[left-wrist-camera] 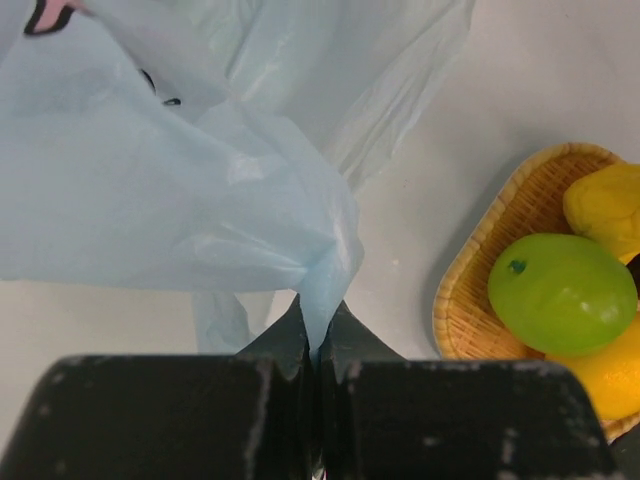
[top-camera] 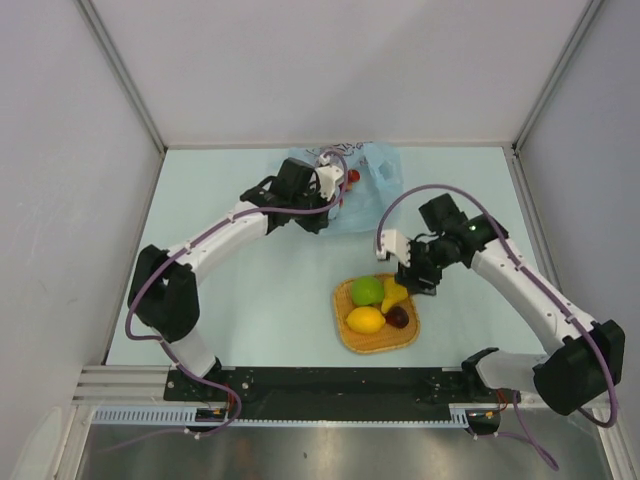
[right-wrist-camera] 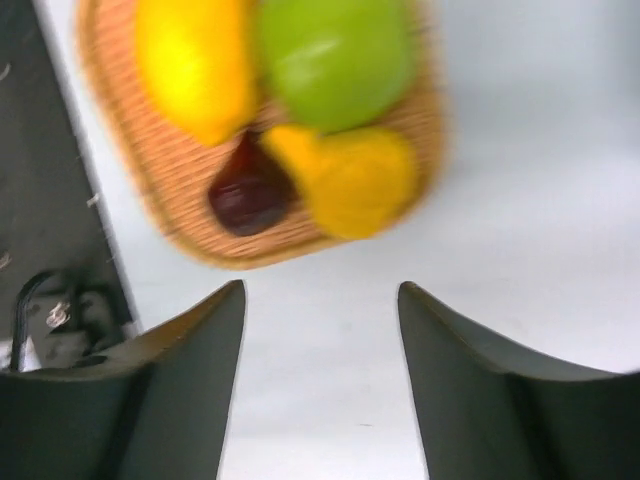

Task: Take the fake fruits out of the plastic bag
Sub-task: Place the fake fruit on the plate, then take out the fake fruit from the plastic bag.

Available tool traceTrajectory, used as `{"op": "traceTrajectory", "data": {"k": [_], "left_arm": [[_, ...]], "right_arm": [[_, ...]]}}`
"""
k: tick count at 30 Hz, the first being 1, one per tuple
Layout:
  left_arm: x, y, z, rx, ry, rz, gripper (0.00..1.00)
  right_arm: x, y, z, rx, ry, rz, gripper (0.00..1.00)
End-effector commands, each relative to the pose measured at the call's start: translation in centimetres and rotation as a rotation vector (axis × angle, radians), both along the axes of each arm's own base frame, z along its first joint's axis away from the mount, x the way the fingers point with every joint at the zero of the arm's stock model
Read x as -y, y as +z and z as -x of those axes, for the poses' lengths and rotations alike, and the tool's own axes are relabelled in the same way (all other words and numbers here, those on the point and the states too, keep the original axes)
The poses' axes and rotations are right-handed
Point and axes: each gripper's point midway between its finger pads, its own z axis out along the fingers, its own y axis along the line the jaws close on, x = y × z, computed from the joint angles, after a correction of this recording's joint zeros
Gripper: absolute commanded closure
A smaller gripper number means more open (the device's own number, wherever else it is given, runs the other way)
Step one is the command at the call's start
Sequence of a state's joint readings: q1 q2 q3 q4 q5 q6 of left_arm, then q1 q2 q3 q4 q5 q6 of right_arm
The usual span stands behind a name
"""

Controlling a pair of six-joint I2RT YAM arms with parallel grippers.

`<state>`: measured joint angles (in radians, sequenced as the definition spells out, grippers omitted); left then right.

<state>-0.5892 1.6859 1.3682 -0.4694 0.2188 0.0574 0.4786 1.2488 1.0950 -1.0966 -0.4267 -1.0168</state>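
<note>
With four fake fruits (top-camera: 367,291) set in the tray (top-camera: 378,346), the plastic bag (left-wrist-camera: 150,180) beyond is pinched by the closed left gripper (left-wrist-camera: 318,345), and the red fruit (top-camera: 353,177) seen on it is to be fetched next by the wide-open, empty right gripper (right-wrist-camera: 320,290).

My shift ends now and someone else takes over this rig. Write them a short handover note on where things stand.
Left end effector: shut, pinching a fold of the plastic bag.
Right end effector: open and empty, hanging beside the tray.
Done: four fruits lie in the tray: green fruit, lemon, yellow pear, dark red fruit.
Left: a small red fruit shows at the bag. Whether more are inside cannot be seen.
</note>
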Motion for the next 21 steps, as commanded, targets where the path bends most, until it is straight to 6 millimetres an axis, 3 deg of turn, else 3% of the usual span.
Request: {"op": "traceTrajectory", "data": {"k": [1, 3, 4, 6, 7, 8, 9, 10, 11, 13, 14, 16, 21], "left_arm": [[0.6, 5.8, -1.5, 0.176, -0.104, 0.006, 1.0], [0.3, 6.3, -1.5, 0.187, -0.108, 0.001, 1.0], [0.3, 6.5, -1.2, 0.196, -0.128, -0.001, 1.0], [0.0, 6.4, -0.9, 0.191, -0.138, -0.015, 1.0], [-0.5, 6.4, -1.1, 0.2, -0.119, -0.035, 1.0], [-0.9, 6.6, -1.2, 0.206, -0.106, -0.042, 1.0], [-1.3, 6.7, -1.3, 0.212, -0.094, -0.05, 1.0], [-1.8, 6.5, -1.3, 0.207, -0.082, -0.058, 1.0], [-2.8, 7.0, -1.6, 0.224, -0.048, -0.067, 1.0], [-4.1, 6.5, -1.7, 0.223, 0.007, -0.095, 1.0], [-5.1, 6.5, -2.2, 0.24, 0.05, -0.122, 1.0], [-6.2, 6.6, -2.3, 0.251, 0.097, -0.131, 1.0], [-8.8, 6.4, -3.2, 0.268, 0.192, -0.153, 0.96]], "right_arm": [[-2.7, 5.8, -7.0, 0.178, -0.225, -0.213, 0.42], [-4.3, 6.5, -9.5, 0.163, -0.339, -0.313, 0.43], [-5.5, 8.2, -12.3, 0.242, -0.377, -0.399, 0.43], [-6.7, 9.1, -15.1, 0.229, -0.516, -0.494, 0.56], [-7.8, 9.5, -17.7, 0.25, -0.554, -0.552, 0.58], [-8.4, 9.7, -18.9, 0.247, -0.586, -0.578, 0.6], [-9.0, 9.3, -20.0, 0.23, -0.609, -0.592, 0.6], [-10.1, 6.9, -21.3, 0.158, -0.653, -0.581, 0.61], [-11.1, 7.5, -22.8, 0.153, -0.659, -0.602, 0.61], [-12.2, 6.2, -24.3, 0.073, -0.705, -0.598, 0.61], [-13.3, 4.4, -26.0, 0.029, -0.725, -0.587, 0.61], [-14.3, 3.4, -27.4, 0.022, -0.75, -0.597, 0.59], [-18.0, 0.5, -28.8, 0.055, -0.701, -0.558, 0.34]]}}
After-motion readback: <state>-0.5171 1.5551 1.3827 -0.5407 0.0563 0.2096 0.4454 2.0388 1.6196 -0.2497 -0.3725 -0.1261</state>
